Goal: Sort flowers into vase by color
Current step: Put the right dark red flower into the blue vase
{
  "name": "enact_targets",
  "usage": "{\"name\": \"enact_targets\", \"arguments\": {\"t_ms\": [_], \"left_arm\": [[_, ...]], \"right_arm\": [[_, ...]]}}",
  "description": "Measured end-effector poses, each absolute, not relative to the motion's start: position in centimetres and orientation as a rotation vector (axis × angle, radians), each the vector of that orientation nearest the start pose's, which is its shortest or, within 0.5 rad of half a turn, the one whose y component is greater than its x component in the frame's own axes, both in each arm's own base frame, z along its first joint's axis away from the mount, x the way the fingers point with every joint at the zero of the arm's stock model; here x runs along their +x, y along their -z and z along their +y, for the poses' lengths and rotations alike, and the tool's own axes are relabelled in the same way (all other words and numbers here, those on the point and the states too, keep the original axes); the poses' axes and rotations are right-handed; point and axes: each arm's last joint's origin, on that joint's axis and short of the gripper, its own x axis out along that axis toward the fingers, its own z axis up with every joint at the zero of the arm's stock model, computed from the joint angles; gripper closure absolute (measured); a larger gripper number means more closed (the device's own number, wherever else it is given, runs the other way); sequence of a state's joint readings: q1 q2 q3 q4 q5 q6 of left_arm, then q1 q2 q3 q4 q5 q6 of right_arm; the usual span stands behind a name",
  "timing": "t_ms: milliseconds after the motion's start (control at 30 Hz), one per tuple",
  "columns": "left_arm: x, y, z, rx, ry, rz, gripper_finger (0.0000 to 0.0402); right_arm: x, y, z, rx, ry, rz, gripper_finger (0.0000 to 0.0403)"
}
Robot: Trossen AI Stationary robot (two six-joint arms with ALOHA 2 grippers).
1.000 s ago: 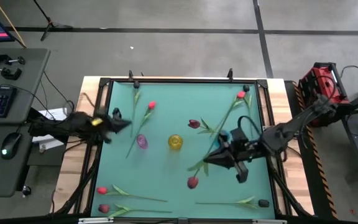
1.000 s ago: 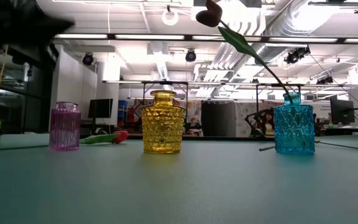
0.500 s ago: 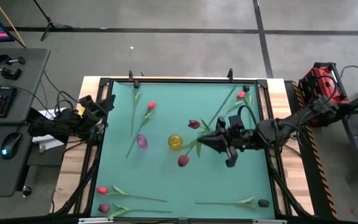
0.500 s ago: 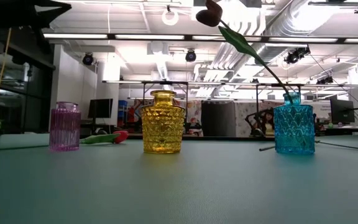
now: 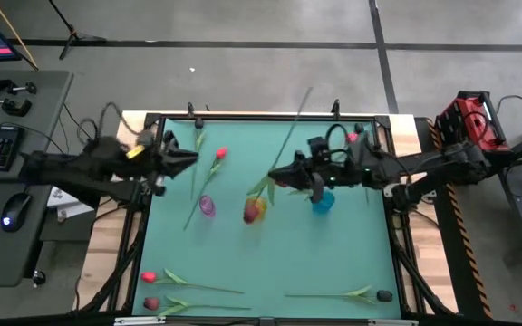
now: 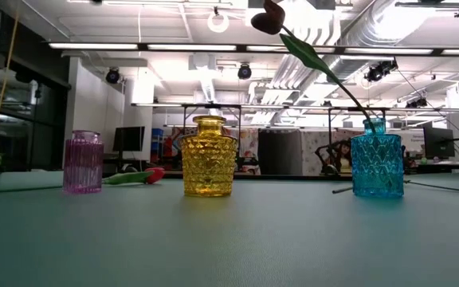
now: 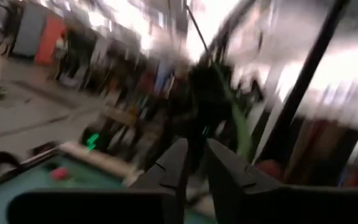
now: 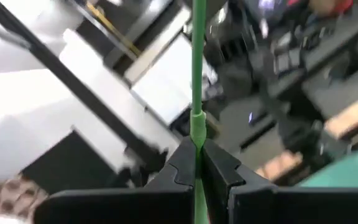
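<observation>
Currently the left gripper (image 5: pixel 191 159) hovers at the table's left edge, near a red tulip (image 5: pixel 219 154) lying on the mat; its fingers (image 7: pixel 173 167) stand nearly together with a narrow gap and nothing clamped between them. Beside it on the mat stands the purple vase (image 5: pixel 207 206), apparently unfilled. At the near left corner two more tulips (image 5: pixel 149 277) lie flat, and another lies along the near edge (image 5: pixel 362 292). At centre, the yellow vase (image 6: pixel 209 156) has a red bud (image 5: pixel 251 212) hanging over it: the right gripper (image 5: pixel 314 176) is clamped on that flower's green stem (image 8: pixel 197 74), held inverted above the table. To the right, the blue vase (image 6: pixel 376 167) already carries one dark maroon tulip (image 6: pixel 272 17). A further red tulip (image 5: pixel 352 138) lies at the far right corner. Judged from this, one flower is placed, one is in transit, and at least five remain
</observation>
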State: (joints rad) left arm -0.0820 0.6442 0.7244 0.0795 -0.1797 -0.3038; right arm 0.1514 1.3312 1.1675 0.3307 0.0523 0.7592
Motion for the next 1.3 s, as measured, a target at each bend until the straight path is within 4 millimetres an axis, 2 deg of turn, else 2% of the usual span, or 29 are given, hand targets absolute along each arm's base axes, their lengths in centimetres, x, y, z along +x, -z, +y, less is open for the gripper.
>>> {"name": "enact_targets", "arguments": {"t_ms": [133, 267, 400, 500, 667, 833, 1067, 1167, 1300], "left_arm": [[17.9, -39.4, -0.8, -0.140, -0.068, 0.000, 0.0293], [21.3, -42.5, -1.1, -0.102, 0.018, 0.003, 0.0234], [24.1, -43.6, -1.5, -0.103, 0.090, 0.024, 0.0185], [24.9, -43.8, -1.8, -0.131, 0.142, 0.037, 0.0166], [24.1, -44.1, -1.7, -0.275, 0.163, 0.068, 0.0161], [22.1, -45.2, -1.5, -0.488, 0.146, 0.042, 0.0161], [21.6, -45.4, -1.5, -0.899, 0.133, 0.064, 0.0161], [21.4, -45.5, -1.6, -1.058, 0.171, 0.093, 0.0161], [21.0, -46.2, -1.6, -1.146, 0.214, 0.052, 0.0161]], "right_arm": [[31.3, -38.7, 4.5, 0.762, -0.178, 0.006, 0.0403], [32.9, -38.2, 5.3, 0.714, -0.180, 0.126, 0.0403], [33.9, -38.6, 6.7, 0.617, -0.198, 0.197, 0.0403], [33.6, -39.3, 7.8, 0.515, -0.196, 0.257, 0.0403], [31.9, -41.6, 9.3, 0.236, -0.027, 0.330, 0.0403], [31.0, -44.1, 9.6, -0.200, 0.144, 0.394, 0.0403], [33.8, -47.1, 9.3, -0.857, 0.314, 0.468, 0.0403], [35.4, -47.5, 9.3, -1.111, 0.387, 0.546, 0.0403], [36.9, -47.7, 9.4, -1.387, 0.436, 0.669, 0.0403]]}}
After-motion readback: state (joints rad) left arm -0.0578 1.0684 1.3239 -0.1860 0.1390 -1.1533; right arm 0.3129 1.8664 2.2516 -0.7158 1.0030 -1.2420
